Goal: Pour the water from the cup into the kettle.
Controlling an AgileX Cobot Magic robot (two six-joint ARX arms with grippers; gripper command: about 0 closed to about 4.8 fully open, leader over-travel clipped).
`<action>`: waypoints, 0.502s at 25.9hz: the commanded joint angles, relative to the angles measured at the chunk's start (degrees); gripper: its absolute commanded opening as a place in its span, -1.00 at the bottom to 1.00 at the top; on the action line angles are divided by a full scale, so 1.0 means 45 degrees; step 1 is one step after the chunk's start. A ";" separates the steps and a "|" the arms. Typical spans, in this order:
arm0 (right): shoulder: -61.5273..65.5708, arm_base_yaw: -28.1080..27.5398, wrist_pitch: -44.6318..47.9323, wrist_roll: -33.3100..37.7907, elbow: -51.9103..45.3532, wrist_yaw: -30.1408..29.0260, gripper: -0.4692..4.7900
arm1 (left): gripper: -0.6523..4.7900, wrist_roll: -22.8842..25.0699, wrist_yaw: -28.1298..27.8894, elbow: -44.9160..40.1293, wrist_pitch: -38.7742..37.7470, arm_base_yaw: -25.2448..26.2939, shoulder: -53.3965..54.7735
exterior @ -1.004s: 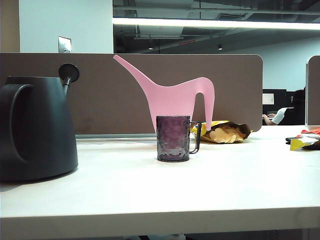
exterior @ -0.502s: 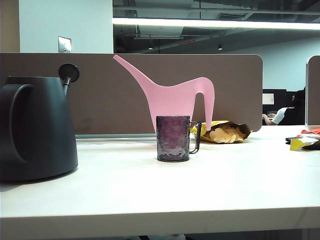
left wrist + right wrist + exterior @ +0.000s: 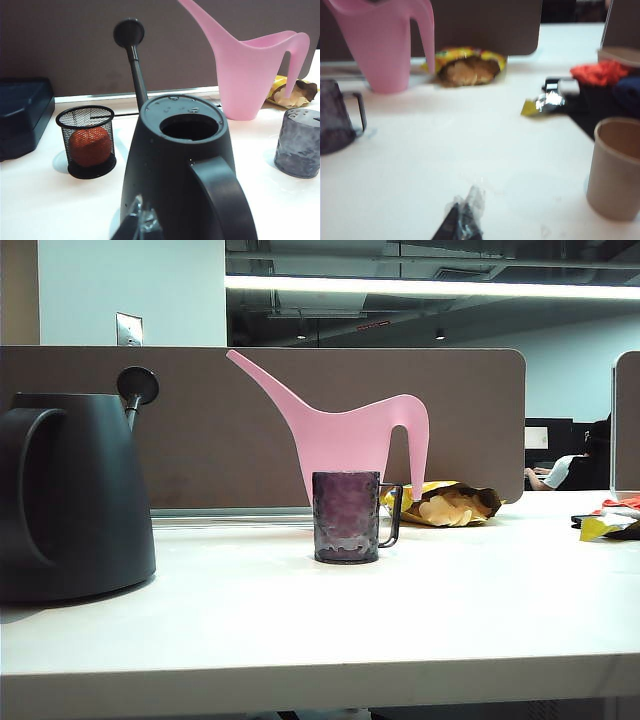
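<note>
Dimpled purplish glass cup (image 3: 347, 517) stands upright, apart from lidless black kettle (image 3: 72, 495).

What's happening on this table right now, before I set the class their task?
Nothing is being handled yet. The cup stands upright on the table, in front of the pink watering can, its handle toward the crisp bag. The kettle sits apart at the left, its top opening uncovered. The left gripper hangs just behind the kettle; it is closed. The right gripper hovers over bare table, fingers shut and empty, the cup off to one side.
</note>
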 commanded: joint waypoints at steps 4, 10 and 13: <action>-0.0005 0.0015 -0.0685 -0.0029 0.0005 -0.0029 -0.84 | -0.78 0.0010 0.0015 0.0068 0.0233 -0.0005 0.0005; -0.0005 0.0015 -0.0685 -0.0029 0.0005 -0.0029 -0.84 | -0.78 0.0005 0.0015 0.0068 0.0228 -0.0005 0.0005; -0.0005 0.0015 -0.0690 -0.0029 0.0005 -0.0029 -0.84 | -0.78 0.0010 0.0010 0.0068 0.0228 -0.0005 0.0005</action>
